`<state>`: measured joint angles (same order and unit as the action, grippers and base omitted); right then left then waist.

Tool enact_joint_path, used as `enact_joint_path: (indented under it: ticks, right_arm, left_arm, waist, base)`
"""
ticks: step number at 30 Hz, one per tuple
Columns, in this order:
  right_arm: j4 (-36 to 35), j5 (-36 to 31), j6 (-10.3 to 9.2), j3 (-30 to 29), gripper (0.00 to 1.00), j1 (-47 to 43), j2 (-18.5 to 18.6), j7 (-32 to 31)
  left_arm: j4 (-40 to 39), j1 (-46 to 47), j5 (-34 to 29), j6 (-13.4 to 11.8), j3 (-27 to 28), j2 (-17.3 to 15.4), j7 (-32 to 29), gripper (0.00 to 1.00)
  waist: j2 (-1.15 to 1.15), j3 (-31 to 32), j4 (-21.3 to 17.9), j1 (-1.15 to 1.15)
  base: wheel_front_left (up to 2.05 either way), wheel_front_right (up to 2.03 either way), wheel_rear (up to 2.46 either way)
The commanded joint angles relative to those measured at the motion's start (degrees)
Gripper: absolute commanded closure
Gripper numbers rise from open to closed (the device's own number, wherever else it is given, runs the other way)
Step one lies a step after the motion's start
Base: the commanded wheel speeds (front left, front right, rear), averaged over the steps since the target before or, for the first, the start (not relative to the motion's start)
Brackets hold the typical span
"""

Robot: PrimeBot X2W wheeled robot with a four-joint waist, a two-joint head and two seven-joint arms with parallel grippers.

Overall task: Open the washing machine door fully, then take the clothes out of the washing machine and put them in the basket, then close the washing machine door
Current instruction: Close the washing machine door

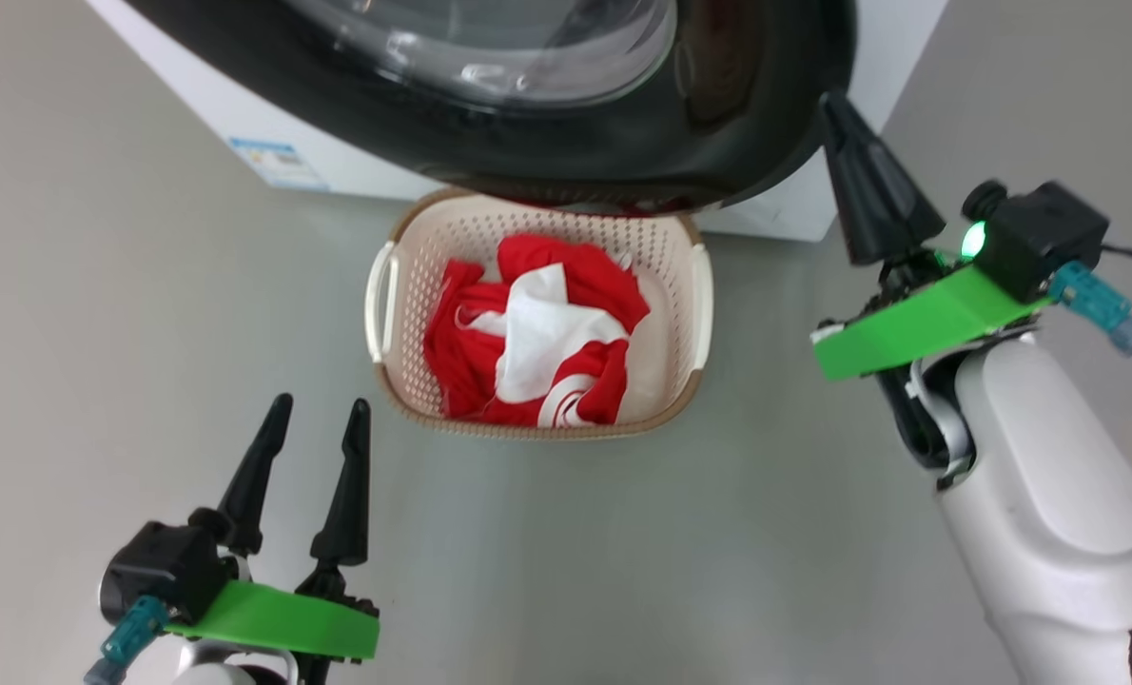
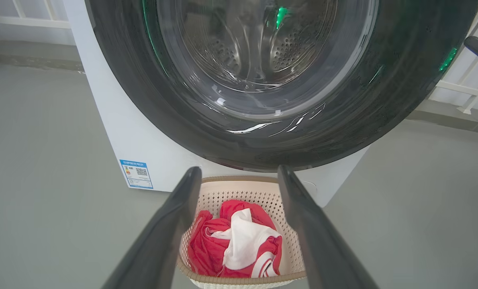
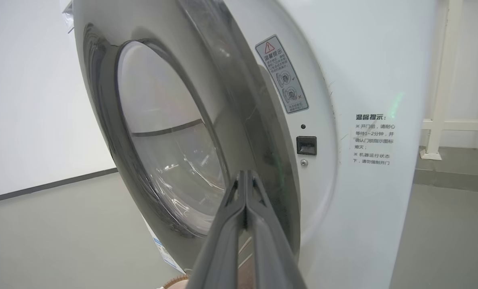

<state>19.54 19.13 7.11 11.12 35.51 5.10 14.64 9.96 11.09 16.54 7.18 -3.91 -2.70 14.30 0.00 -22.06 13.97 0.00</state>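
The left end effector (image 1: 322, 404) hangs spread and empty near the basket (image 1: 528, 430) holding the clothes (image 1: 528, 333), while the right end effector (image 1: 834, 109), fingers pressed together on nothing beside the ajar door (image 1: 623, 162), could slip off its glossy rim, leaving it unlatched.

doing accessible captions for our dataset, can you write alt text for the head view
A cream basket holding red and white clothes sits on a grey floor below the washing machine door, whose black rim overhangs the basket's far edge. The shut right gripper points at the door's right edge, and the open left gripper is empty at lower left.
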Motion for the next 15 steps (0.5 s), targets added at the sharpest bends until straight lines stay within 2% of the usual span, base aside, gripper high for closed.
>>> enact_joint_path:
  ticks: [1, 15]
  right_arm:
    - [-1.1, -0.6, 0.37, 0.3, 1.00, 1.5, -1.0, 0.4]
    - [-1.0, -2.2, 0.37, -4.6, 1.00, 9.0, -0.5, 0.4]
  left_arm:
    - [-0.9, 1.4, 0.8, 0.3, 1.6, -0.7, 0.7, 0.00]
    - [-1.4, 5.6, 2.4, 0.3, -0.6, -0.3, 0.7, 0.00]
  waist:
    - [0.00, -2.5, 1.9, 0.00]
    - [0.00, -8.7, 5.1, 0.00]
  base:
    - [0.00, 0.00, 0.00]
    - [0.00, 0.00, 0.00]
